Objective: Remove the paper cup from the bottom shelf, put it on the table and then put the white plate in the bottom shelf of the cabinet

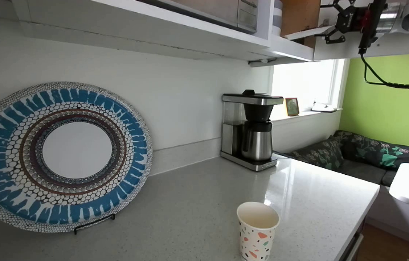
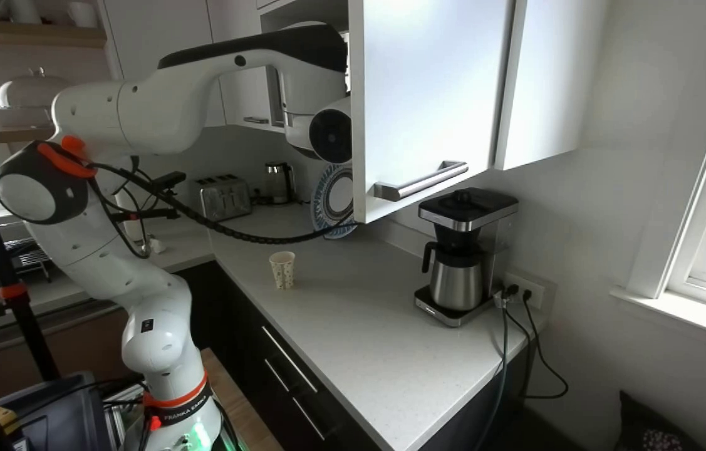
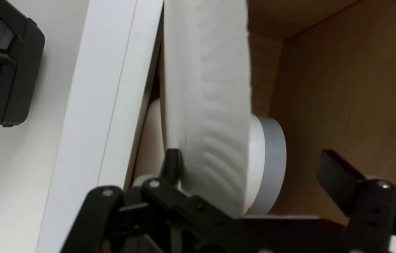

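In an exterior view, the patterned plate (image 1: 77, 149) stands left of the coffee maker (image 1: 258, 145). Bottom shelf (image 1: 146, 30) of the cabinet (image 1: 300, 16) starts left of the coffee maker, passes above it. Paper cup (image 1: 258, 235) upright on the table (image 1: 189, 203), in front of the coffee maker, well apart from it. White plate (image 3: 215, 105) above and right of the coffee maker, at the cabinet's opening; can't tell what it rests on. My pincer (image 1: 321, 20) at the plate's outer side, likewise above and right of the coffee maker. State: released, jaws spread wide. In the wrist view the plate lies between my fingers (image 3: 171, 165): one just at its face, contact unclear; the other well apart from it.
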Tool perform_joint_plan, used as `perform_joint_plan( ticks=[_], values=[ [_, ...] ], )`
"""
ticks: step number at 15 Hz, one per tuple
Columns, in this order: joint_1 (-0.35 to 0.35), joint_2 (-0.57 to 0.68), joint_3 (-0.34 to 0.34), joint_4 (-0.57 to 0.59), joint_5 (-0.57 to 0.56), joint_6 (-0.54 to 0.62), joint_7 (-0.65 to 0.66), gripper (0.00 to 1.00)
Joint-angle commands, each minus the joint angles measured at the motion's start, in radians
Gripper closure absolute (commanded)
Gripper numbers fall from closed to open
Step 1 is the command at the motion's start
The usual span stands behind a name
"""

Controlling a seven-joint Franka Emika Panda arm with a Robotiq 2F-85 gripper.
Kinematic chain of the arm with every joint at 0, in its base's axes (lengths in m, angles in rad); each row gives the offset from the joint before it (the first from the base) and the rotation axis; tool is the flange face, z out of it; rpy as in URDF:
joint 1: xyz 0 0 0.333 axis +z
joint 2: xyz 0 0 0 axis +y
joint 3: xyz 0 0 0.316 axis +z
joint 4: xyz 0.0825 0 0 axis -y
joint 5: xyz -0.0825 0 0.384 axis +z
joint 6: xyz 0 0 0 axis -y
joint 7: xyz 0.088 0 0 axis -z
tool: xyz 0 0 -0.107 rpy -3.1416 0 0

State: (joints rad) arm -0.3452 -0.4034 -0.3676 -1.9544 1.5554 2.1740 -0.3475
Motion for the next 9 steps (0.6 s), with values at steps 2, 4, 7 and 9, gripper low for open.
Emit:
perform_joint_plan(
  ticks=[2, 4, 7, 9],
  values=[
    [-0.002, -0.016, 0.013, -0.049, 0.009, 0.029, -0.016, 0.00],
    [0.003, -0.009, 0.022, -0.052, 0.040, 0.057, -0.005, 0.00],
    [0.010, -0.002, 0.042, -0.051, 0.102, 0.121, -0.001, 0.02],
    [0.016, 0.003, 0.053, -0.042, 0.163, 0.160, -0.007, 0.01]
  ],
)
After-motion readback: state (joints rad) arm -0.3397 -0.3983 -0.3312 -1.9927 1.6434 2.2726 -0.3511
